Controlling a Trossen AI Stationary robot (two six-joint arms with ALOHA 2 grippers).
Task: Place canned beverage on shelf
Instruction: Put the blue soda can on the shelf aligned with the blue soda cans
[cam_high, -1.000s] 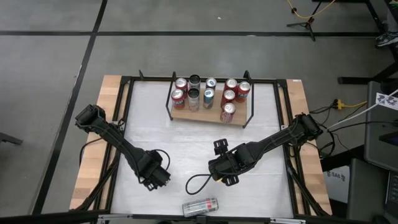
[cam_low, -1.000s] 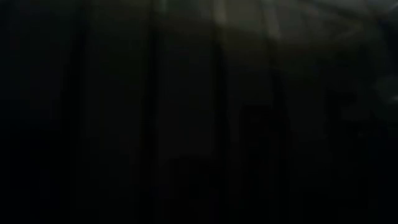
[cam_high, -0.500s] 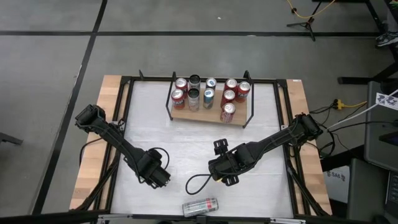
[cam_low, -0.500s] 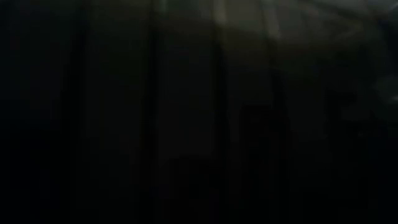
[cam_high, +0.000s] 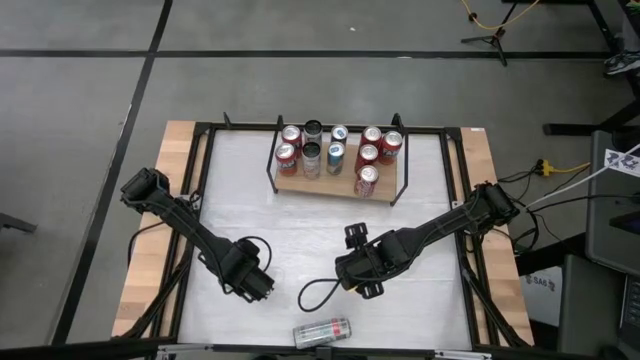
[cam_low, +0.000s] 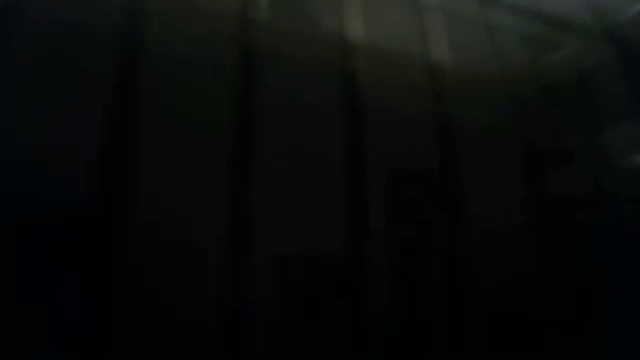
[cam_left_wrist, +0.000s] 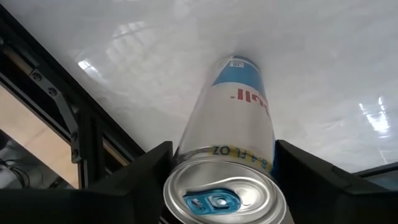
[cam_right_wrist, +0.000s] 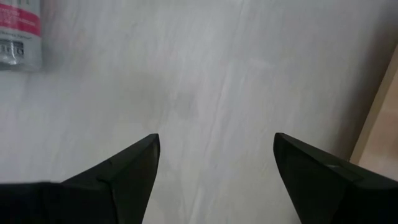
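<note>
**Left hand.** My left hand (cam_high: 258, 285) hangs low over the white table (cam_high: 300, 235), on the near-left part of it. Directly beneath it, standing upright on the table, is a silver-and-blue beverage can (cam_left_wrist: 233, 118). The can's top, with its blue pull tab, faces up into the hand (the high view hides this can under the hand itself). In the left wrist view the hand (cam_left_wrist: 224, 146) brackets the can close on both sides. I cannot tell whether it already clamps the can or merely surrounds it.

**Right hand.** My right hand (cam_high: 352, 237) waits over the middle of the table, well apart from the left hand. It is spread apart, with only bare table surface in its gap (cam_right_wrist: 216, 140). Part of a pink-labelled can (cam_right_wrist: 18, 31) shows ahead of it in the right wrist view.

**Shelf.** The shelf (cam_high: 300, 185) stands beyond both hands, toward the far edge of the table. A cluster of upright cans (cam_high: 335, 155) already stands on its wooden board, in red, silver-blue and dark colours.

**Other items.** A further can (cam_high: 322, 331) lies on its side at the near edge of the table, between the two hands and nearer than either. A loop of black cable (cam_high: 312, 295) lies just beside the right hand's wrist. The low view is dark and shows nothing legible.
</note>
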